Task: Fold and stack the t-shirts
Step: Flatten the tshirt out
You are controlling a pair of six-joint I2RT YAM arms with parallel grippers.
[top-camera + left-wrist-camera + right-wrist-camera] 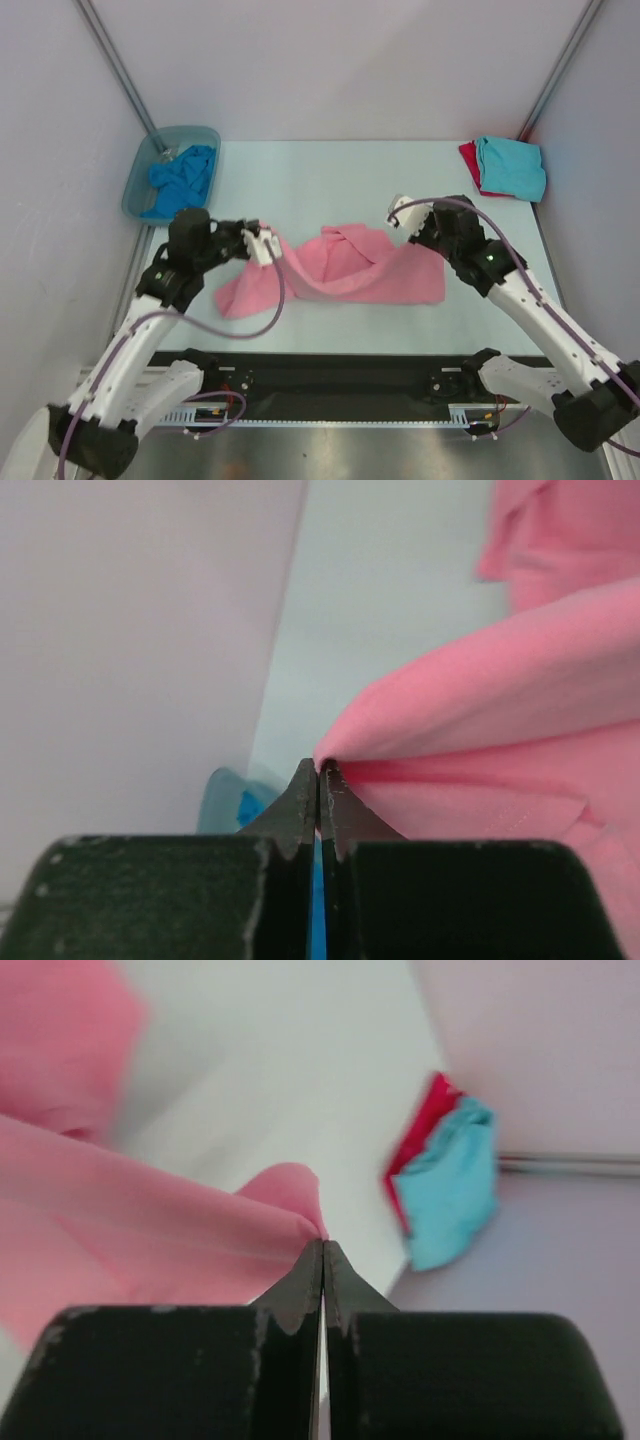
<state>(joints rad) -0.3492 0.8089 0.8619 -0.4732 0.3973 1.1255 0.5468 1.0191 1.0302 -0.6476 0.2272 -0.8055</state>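
At the middle of the table [330,180], the large light pink t-shirt [345,268] lay rumpled, strung between your two grippers. Your left gripper [265,245] had its fingers pressed together on a pointed fold at the shirt's left end; the left wrist view showed the cloth caught right at the closed tips. Your right gripper [400,212] was likewise pinching a small peak of pink cloth at the shirt's far right side, which appeared lifted well off the surface. Between the two holds the fabric sagged and bunched, with a rolled ridge near the middle and a flatter stretch resting on the table toward the near right. Its colour was an even, plain light pink with a matte surface and no print that could be seen. Judging from the drape, the shirt was light, soft and limp: it would keep no shape of its own, would droop wherever you left it unsupported, and could slide out of a pinch that caught only a thin edge. Corners or hem edges, taken well apart, looked like the safest places to grip so the cloth could hang flat. At the far right corner a turquoise t-shirt [512,165] lay folded on top of a red t-shirt [468,160]. At the far left a brighter blue t-shirt [185,180] sat bunched inside a translucent tub [135,190].
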